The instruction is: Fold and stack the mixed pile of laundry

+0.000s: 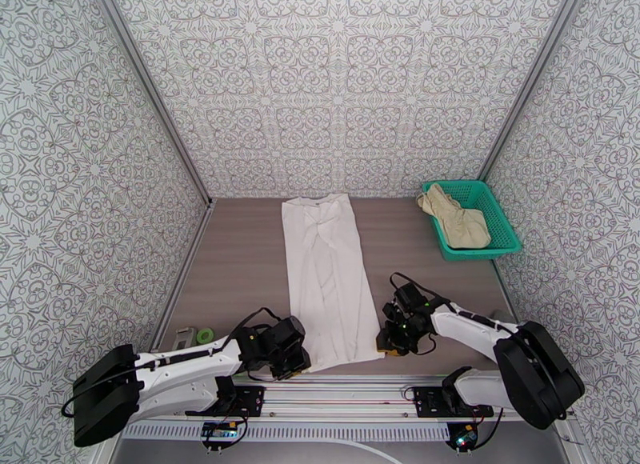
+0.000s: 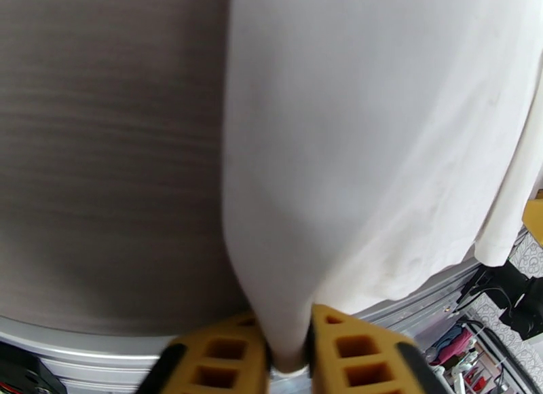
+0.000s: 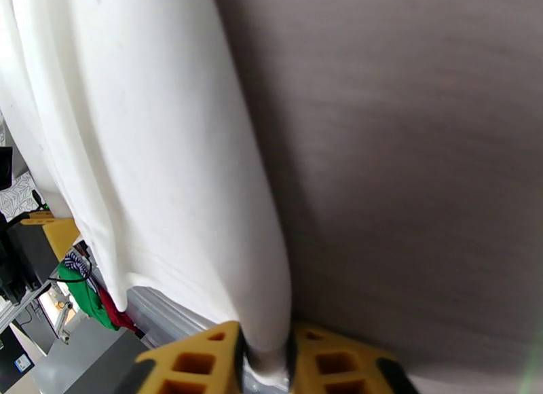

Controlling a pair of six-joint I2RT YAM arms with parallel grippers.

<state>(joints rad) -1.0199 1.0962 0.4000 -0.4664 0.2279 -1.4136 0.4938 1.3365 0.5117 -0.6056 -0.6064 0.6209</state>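
White arm shells [image 1: 188, 368], black joints [image 1: 276, 344], yellow square-holed fingers [image 2: 353, 361]

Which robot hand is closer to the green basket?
The right gripper. It pinches the near right corner of the white T-shirt, on the same side as the green basket. The left gripper pinches the near left corner, farther away.

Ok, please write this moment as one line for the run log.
left gripper: shut on white T-shirt near corner | right gripper: shut on other near corner | beige shorts: in green basket
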